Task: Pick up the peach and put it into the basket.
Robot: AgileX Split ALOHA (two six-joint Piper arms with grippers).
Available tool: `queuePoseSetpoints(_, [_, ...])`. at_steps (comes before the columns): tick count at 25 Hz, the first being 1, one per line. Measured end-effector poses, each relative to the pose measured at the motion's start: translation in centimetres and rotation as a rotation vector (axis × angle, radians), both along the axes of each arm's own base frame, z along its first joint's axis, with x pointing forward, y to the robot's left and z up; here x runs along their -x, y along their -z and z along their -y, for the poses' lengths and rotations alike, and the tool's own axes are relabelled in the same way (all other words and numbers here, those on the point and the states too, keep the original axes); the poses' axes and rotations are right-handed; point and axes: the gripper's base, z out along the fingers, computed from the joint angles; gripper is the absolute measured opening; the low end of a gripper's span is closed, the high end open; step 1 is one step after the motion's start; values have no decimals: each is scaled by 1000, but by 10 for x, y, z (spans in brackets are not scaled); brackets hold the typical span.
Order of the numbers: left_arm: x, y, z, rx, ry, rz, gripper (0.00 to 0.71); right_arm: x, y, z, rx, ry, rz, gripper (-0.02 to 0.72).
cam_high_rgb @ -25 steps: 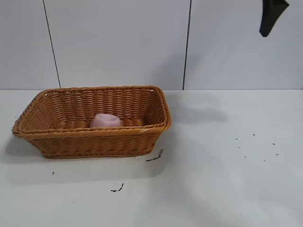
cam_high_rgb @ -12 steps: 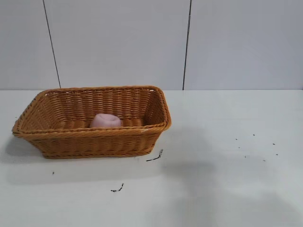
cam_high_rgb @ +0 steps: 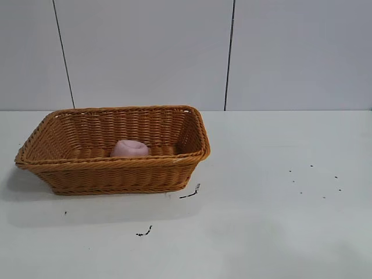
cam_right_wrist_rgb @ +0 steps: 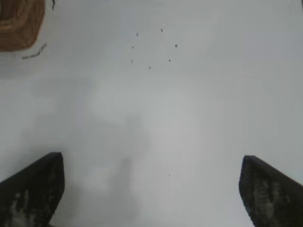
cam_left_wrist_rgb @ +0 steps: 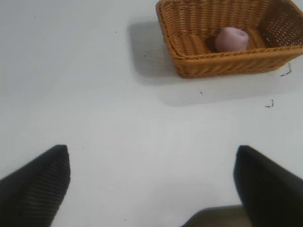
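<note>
The pink peach (cam_high_rgb: 129,149) lies inside the orange-brown wicker basket (cam_high_rgb: 116,174) at the left of the white table. The left wrist view shows both from afar, the peach (cam_left_wrist_rgb: 231,39) resting on the floor of the basket (cam_left_wrist_rgb: 222,64). Neither arm shows in the exterior view. My left gripper (cam_left_wrist_rgb: 152,182) is open and empty, high over bare table away from the basket. My right gripper (cam_right_wrist_rgb: 150,187) is open and empty over bare table; only a corner of the basket (cam_right_wrist_rgb: 19,23) shows in its view.
Small dark scraps lie on the table near the basket's front corner (cam_high_rgb: 190,193) and in front of it (cam_high_rgb: 144,232). Tiny dark specks are scattered at the right (cam_high_rgb: 314,180). A grey panelled wall stands behind the table.
One second ago a dark gripper tip showed at the exterior view's top right; it has gone out of view. The peach and the basket have not moved.
</note>
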Motion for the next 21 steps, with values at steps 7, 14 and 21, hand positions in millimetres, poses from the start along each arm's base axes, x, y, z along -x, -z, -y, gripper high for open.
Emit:
queuePoseSetpoints(7, [0,0,0,0,0,0,692,25,-1,0,-3,-1,155,689])
queuePoseSetpoints(14, [0,0,0,0,0,0,692,25,-1,0,-4,-10,155,689])
queuePoseSetpoints(21, [0,0,0,0,0,0,692,25,-1,0,-4,-10,155,689])
